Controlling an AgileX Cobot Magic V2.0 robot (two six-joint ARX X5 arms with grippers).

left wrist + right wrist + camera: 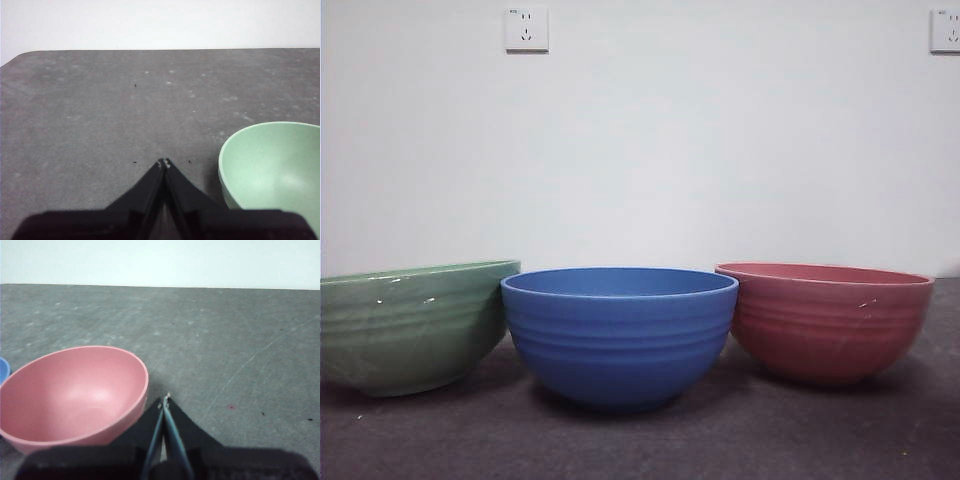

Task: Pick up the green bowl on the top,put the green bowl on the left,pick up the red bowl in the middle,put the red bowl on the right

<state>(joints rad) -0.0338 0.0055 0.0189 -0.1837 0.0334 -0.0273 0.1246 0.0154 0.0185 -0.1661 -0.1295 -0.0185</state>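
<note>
On the table, green bowl (410, 325) left, red bowl (825, 320) right: rigid, glossy, slippery; pinch the rim. Both grippers closed, empty.

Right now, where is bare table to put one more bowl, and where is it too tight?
Bare table lies beyond the green bowl and the left pincer. More lies beside the red bowl, past the right pincer. It is tight around the blue bowl: green nearly touches it, red stands close.

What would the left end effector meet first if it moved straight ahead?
Probably nothing: ahead of the shut left end effector lies only bare grey table; the glossy round green bowl sits off to one side.
</note>
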